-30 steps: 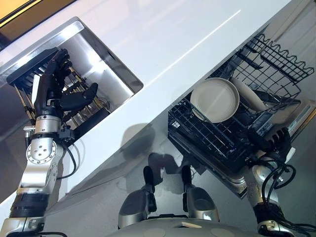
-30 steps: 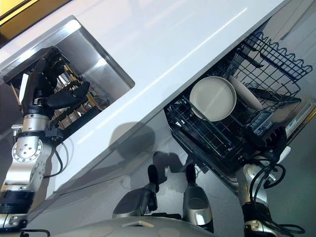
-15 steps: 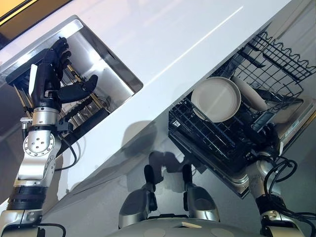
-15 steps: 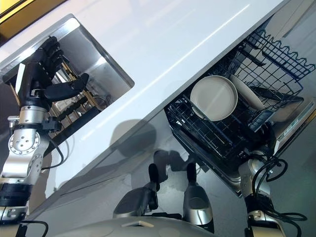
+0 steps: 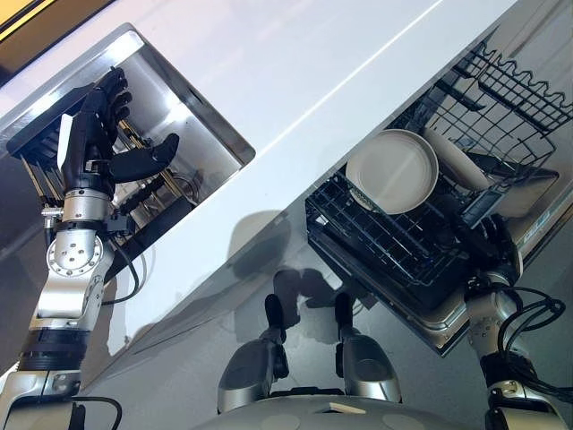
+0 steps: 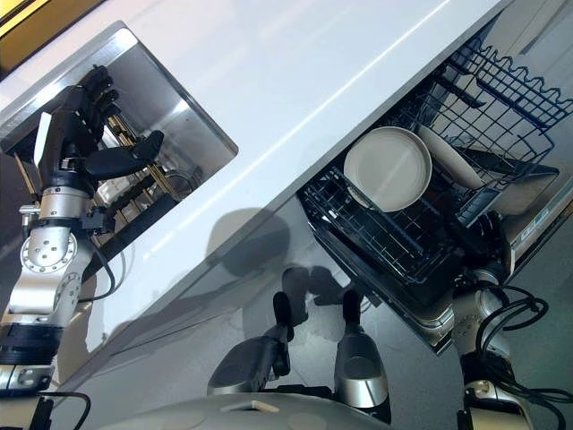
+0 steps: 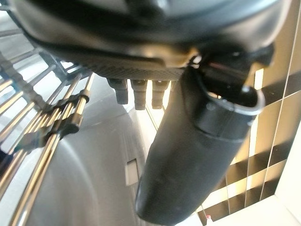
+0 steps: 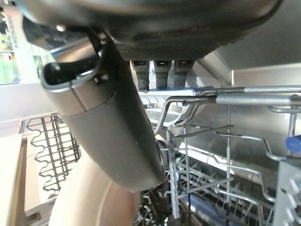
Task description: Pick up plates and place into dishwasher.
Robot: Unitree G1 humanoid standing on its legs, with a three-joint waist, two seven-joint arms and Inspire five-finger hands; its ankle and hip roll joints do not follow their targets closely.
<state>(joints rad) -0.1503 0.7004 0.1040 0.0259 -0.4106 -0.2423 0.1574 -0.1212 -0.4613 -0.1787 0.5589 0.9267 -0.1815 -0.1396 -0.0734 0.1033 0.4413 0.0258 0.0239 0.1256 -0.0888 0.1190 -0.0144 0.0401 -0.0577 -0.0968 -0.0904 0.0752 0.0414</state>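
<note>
Bright overhead light. A long glare streak crosses the glossy white countertop [image 5: 295,81], and highlights flare on the polished steel sink [image 5: 183,116] wall. Soft shadows fall on the grey floor [image 5: 188,358]. In both wrist views the near dark hand [image 7: 188,155] is blurred.

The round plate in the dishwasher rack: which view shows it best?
The left eye view: the plate shows whole, leaning in the dishwasher rack. The right eye view matches it; the right wrist view shows part of a plate's edge by the right hand.
</note>
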